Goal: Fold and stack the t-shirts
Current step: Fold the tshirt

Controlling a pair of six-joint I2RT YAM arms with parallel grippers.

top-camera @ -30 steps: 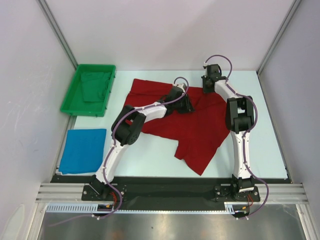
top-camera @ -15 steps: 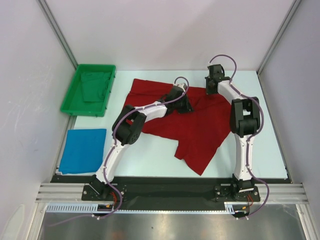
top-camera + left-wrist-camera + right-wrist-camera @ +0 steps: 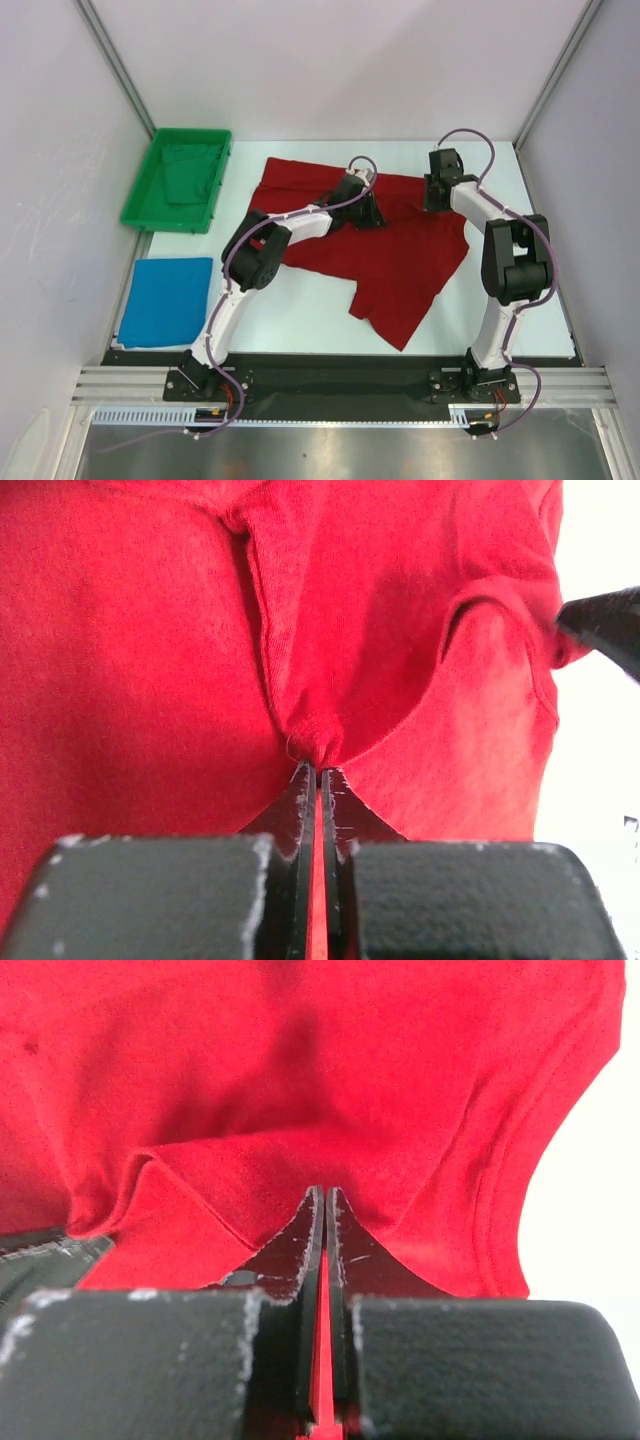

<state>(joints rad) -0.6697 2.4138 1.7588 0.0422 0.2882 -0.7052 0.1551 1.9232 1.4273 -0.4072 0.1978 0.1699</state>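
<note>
The deep red soft cloth t-shirt (image 3: 395,265) lies spread and rumpled across the middle of the pale worktop (image 3: 300,315), with one part bunched toward the near edge. The left end effector (image 3: 368,212) is closed on a pinched fold of red cloth near the shirt's far edge; its wrist view shows fabric pressed between the two black fingers (image 3: 302,805). The right end effector (image 3: 437,197) is shut but empty, a little above the shirt's far right part. The bright blue t-shirt (image 3: 168,300) lies folded flat at the near left corner, well apart. A green plastic tray (image 3: 165,226) at far left holds a green cloth (image 3: 190,172)
</note>
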